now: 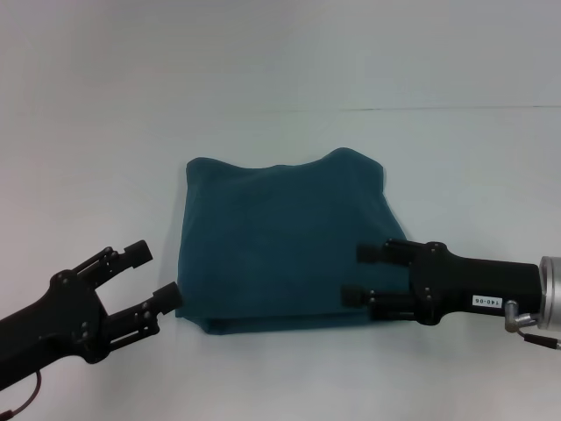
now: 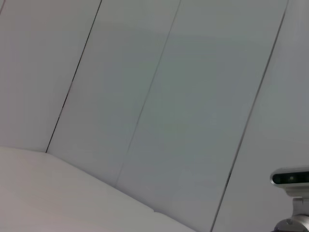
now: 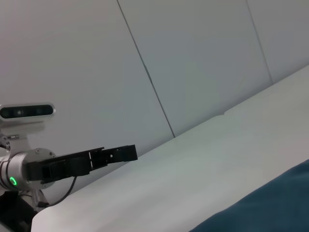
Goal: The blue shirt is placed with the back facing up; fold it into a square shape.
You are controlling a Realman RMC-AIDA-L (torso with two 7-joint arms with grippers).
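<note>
- The blue shirt (image 1: 285,241) lies folded, mid-frame.
- Your left gripper (image 1: 151,276), lower left, is open and empty.
- Your right gripper (image 1: 361,274) is open too; lift away slowly so nothing snags.

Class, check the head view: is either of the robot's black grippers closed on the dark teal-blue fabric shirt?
No: the left gripper and right gripper both stand open beside the folded dark teal-blue fabric shirt.

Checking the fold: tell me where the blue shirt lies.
The blue shirt lies folded mid-table in the head view, between the left tool and right tool.
</note>
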